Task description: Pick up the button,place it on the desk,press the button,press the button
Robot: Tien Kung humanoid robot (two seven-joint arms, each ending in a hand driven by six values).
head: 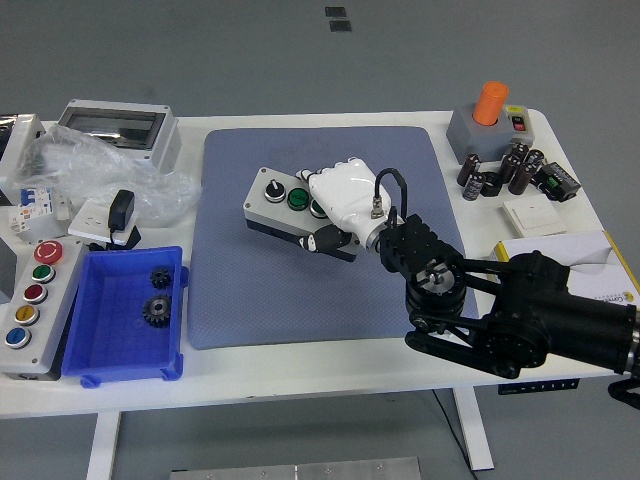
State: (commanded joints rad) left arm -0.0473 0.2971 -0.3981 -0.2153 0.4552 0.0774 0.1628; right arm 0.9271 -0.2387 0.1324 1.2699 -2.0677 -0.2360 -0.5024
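White table [300, 365] on a grey floor, with a blue-grey mat [240, 290] covering its middle. Nearest you on the right, your black right arm [520, 325] comes in from the lower right corner and reaches up-left over the mat. At the near left sits a blue bin [100, 350] with two dark gears [157, 296] inside; just left of it is a grey control panel [28, 300] with red, green, yellow and blue buttons in a row.

Mid-table, your right hand [345, 205], white-shelled, is closed around the right end of the button box [285, 208]. Dark fingertips [322, 240] wrap the box's near side, palm over the top. The box is grey on top, black below, showing a black knob and a green button, lying angled over the mat's centre. You can't tell whether it rests on the mat or is lifted slightly.

On the right, a stack of white paper [560, 255] lies beside the arm, with a white switch plate [533, 214] behind it. Further back are a cluster of dark capacitors [500, 172] and a grey box with an orange cylinder [490, 102] on top.

Far left: a black adapter [121, 212] on a white plate, crumpled clear plastic [100, 165], and a grey enclosure with a clear lid [118, 128].
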